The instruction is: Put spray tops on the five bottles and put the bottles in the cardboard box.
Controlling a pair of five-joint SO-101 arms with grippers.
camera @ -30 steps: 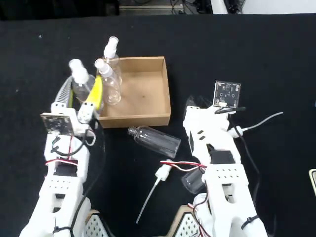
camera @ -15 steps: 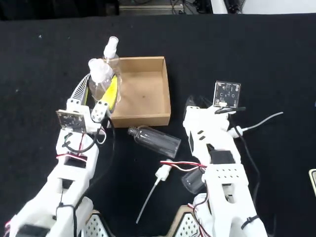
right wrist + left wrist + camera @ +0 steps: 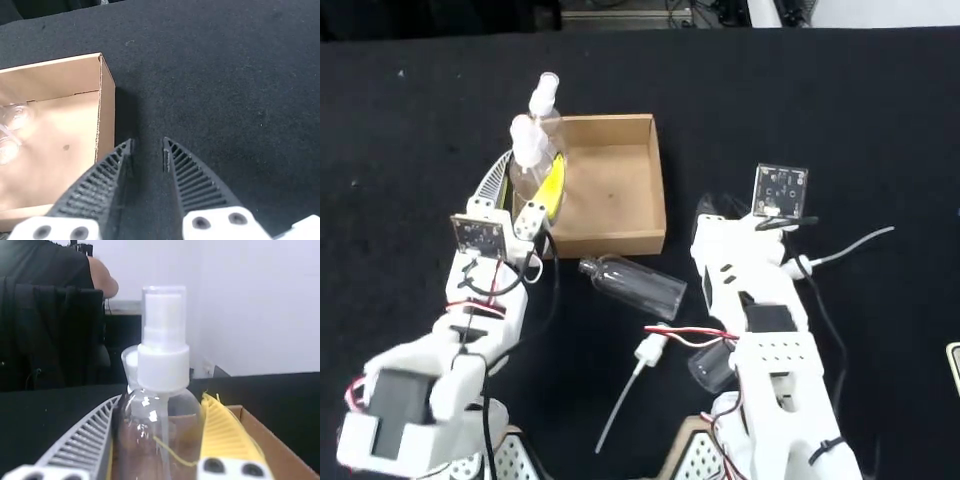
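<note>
My left gripper (image 3: 530, 178) is shut on a clear bottle (image 3: 527, 150) with a white spray top, held upright at the left wall of the cardboard box (image 3: 656, 190). In the left wrist view that bottle (image 3: 162, 365) stands between the grey and yellow fingers, with a second capped bottle (image 3: 131, 362) close behind it. Another capped bottle (image 3: 546, 100) stands at the box's back left corner. An uncapped bottle (image 3: 632, 283) lies in front of the box, with a loose spray top (image 3: 648, 349) near it. My right gripper (image 3: 148, 145) is narrowly open over bare table, right of the box (image 3: 106, 115).
The right arm (image 3: 760, 300) lies along the table right of the box, and its gripper (image 3: 718, 208) points away from me. A clear bottle (image 3: 708, 368) shows partly under that arm. Red and white cables (image 3: 695, 333) cross near the loose spray top. The black table stretches behind and right of the box.
My left arm has carried its bottle to the right, from outside the box's left side to the box's left wall, beside the bottles there. The right arm has stayed still.
</note>
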